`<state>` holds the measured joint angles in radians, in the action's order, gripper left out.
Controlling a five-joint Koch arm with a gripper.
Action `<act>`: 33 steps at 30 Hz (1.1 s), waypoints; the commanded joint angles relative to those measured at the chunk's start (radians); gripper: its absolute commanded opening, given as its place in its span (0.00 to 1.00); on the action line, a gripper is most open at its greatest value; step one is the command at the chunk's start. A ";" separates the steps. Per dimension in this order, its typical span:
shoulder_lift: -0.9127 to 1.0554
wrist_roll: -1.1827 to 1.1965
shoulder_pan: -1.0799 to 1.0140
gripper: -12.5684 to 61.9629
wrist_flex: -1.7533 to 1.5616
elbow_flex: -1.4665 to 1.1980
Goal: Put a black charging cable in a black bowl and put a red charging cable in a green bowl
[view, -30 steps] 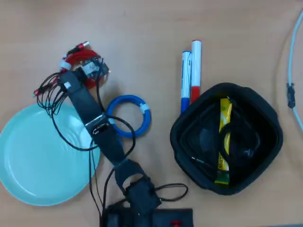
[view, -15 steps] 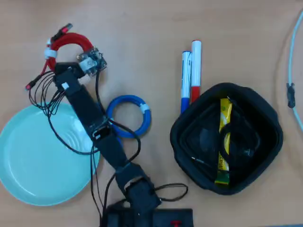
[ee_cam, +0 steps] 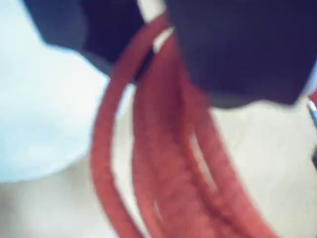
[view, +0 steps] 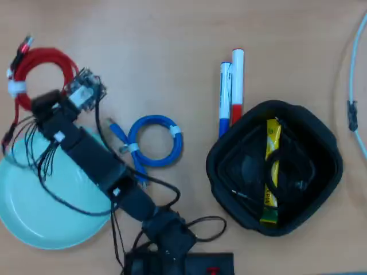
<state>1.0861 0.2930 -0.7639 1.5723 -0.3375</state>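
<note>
Overhead, the red charging cable [view: 43, 71] is a coiled ring at the upper left, bound by a white tie [view: 16, 87] on its left side, with a plug end pointing up past its top left. The ring sits just beyond the top rim of the green bowl [view: 34, 215], mostly over bare table. The arm's head lies across the ring's lower right arc, so the claw [view: 50, 102] meets the cable there, though its jaws are hidden from this angle. Further right lie a blue coiled cable [view: 155, 140] and two markers [view: 231, 86]. The black bowl [view: 274, 166] holds the black charging cable [view: 287, 169] and a yellow packet [view: 270, 172].

Up close, the wrist view is heavily blurred. Red cable [ee_cam: 168, 148] strands run from under the dark claw body at the top down across the frame, apparently pinched in its grip. Pale green bowl [ee_cam: 44, 109] fills the left side.
</note>
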 commanded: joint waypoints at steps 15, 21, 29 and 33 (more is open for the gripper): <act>0.207 -0.003 0.301 0.08 0.287 -0.032; 0.206 0.037 0.305 0.08 0.224 -0.141; 0.221 0.031 0.313 0.08 0.064 -0.324; 0.318 0.031 0.313 0.08 -0.109 -0.554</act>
<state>1.2640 0.3145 -0.4633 1.6030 -0.9158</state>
